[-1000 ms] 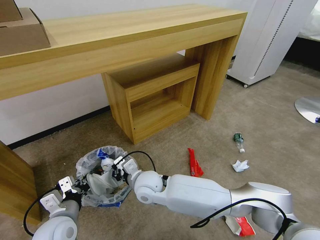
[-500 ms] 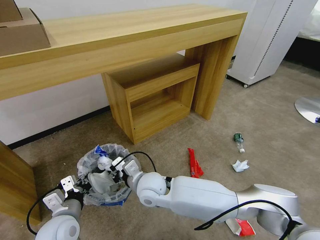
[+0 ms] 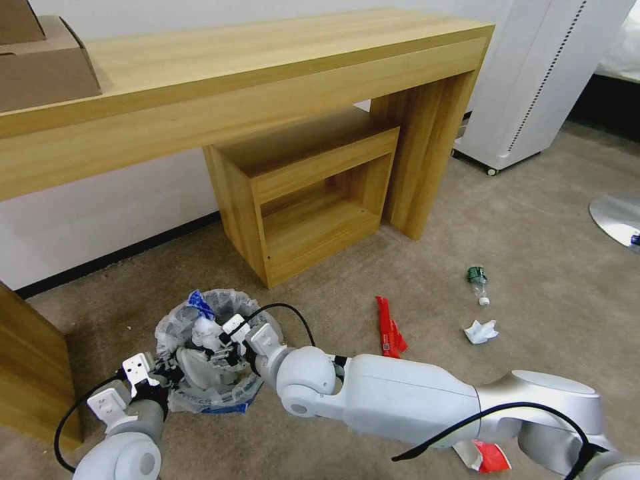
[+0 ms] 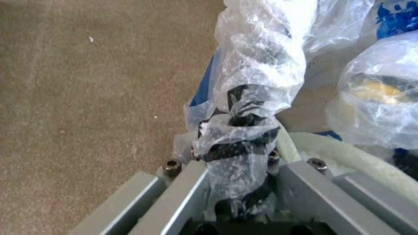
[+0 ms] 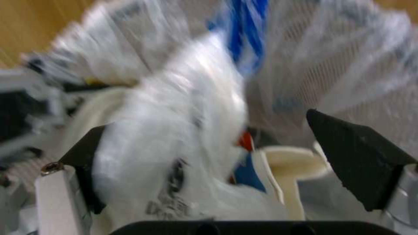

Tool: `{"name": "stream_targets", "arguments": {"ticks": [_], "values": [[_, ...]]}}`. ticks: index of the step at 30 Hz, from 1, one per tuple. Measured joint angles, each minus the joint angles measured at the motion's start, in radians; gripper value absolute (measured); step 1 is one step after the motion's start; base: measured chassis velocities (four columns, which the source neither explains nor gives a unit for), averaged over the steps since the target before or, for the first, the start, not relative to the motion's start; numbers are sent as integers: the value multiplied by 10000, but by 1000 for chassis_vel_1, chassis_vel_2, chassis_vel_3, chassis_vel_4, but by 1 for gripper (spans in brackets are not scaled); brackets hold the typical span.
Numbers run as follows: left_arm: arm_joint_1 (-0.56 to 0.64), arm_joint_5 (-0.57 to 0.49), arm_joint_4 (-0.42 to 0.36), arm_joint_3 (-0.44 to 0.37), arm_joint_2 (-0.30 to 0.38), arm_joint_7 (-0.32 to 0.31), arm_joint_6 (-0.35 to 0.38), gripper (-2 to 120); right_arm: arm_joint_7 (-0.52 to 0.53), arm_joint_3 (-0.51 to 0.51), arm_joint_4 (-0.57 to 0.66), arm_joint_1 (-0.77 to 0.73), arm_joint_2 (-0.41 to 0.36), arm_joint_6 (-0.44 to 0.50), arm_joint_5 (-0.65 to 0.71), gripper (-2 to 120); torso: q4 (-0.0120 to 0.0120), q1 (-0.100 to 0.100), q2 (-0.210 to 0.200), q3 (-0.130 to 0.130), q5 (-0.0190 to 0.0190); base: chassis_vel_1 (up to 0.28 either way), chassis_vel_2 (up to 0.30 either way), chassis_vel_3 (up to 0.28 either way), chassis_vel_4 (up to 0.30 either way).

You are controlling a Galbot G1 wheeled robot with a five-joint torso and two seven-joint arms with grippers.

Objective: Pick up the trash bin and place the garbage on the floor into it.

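Observation:
The trash bin (image 3: 175,325), blue with a crinkled clear bag over its rim, stands on the carpet at lower left. My left gripper (image 3: 170,371) is shut on its bagged rim (image 4: 244,130). My right gripper (image 3: 215,341) hangs open over the bin's mouth. A white plastic packet (image 5: 174,143) lies between its fingers, against one black pad (image 5: 85,169). A white slipper (image 3: 200,368) lies inside the bin. On the floor to the right lies the garbage: a red wrapper (image 3: 389,327), a small bottle (image 3: 477,283), crumpled paper (image 3: 481,331) and a red-and-white wrapper (image 3: 485,455) under my right arm.
A long wooden desk (image 3: 267,80) with a low open shelf unit (image 3: 307,193) under it stands behind the bin. A cardboard box (image 3: 40,63) sits on the desk. A wooden panel (image 3: 30,373) is close at left, a white wheeled appliance (image 3: 533,80) and a silver disc base (image 3: 617,217) at right.
My right gripper has risen and opened over the bin's mouth. The bin and my left gripper have shifted slightly.

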Motion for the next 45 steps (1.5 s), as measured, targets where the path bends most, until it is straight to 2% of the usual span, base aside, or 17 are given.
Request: {"name": "stream_targets", "arguments": {"ticks": [2, 15, 19, 27, 30, 33, 34, 36, 38, 40, 42, 44, 45], "values": [[-20, 6, 36, 19, -7, 8, -1, 0, -384, 14, -13, -68, -121, 390, -269, 97, 0, 0, -1, 1, 0, 0, 0, 0, 0], [-89, 32, 118, 67, -29, 21, -23, 0, -986, 72, -225, -347, -276, 1283, -786, 100, 0, 0, 0, 1, 0, 0, 0, 0, 0], [-121, 43, 165, 85, -46, 21, -23, 0, -1533, 230, -276, -426, -269, 1870, -1090, 100, 0, 0, 0, 1, 0, 0, 0, 0, 0], [-158, 54, 214, 63, -64, 22, 2, 0, -2643, 1116, -131, -773, -546, 3234, -2096, 100, 1, -1, 0, 1, 0, 0, 0, 0, 0], [-161, 48, 217, 36, -46, 21, 6, 0, -2999, 1622, -11, -985, -783, 3751, -2424, 100, 0, 0, 0, 1, 0, 0, 0, 0, 0], [-164, 26, 179, 26, -9, 4, 40, 0, -3494, 3118, 522, -1532, -1255, 4331, -2544, 100, 0, 0, 0, 0, 0, 0, 0, 0, 0], [-164, 26, 179, 26, -9, 4, 40, 0, -3494, 3118, 522, -1532, -1255, 4331, -2544, 100, 0, 0, 0, 0, 0, 0, 0, 0, 0], [-162, 21, 121, 33, 18, 3, 46, 0, -3673, 4257, 932, -1885, -1591, 4474, -2576, 100, 1, 0, 0, 1, 1, 0, 0, 0, 0], [-162, 21, 105, 38, 25, 2, 48, 0, -3701, 4657, 1079, -2010, -1727, 4489, -2569, 100, 0, -1, -1, 1, 1, 0, 0, 0, 0], [-160, 14, 33, 83, 60, 2, 52, 0, -3770, 5939, 1493, -2417, -2153, 4515, -2538, 100, -2, 0, 0, 1, 1, 0, 0, 0, 0], [-162, 6, 18, 94, 70, 3, 52, 0, -3775, 6203, 1560, -2506, -2230, 4531, -2538, 100, -2, 0, 0, 1, 2, 0, 0, 0, 0], [-170, -6, -2, 108, 113, 6, 54, 0, -3789, 7361, 1906, -2878, -2582, 4610, -2536, 100, -2, 0, 0, 0, 1, 0, 0, 0, 0], [-169, -6, -9, 108, 118, 6, 55, 0, -3775, 7503, 1963, -2928, -2623, 4621, -2526, 100, -1, 0, 0, 0, 1, 0, 0, 0, 0]]}}
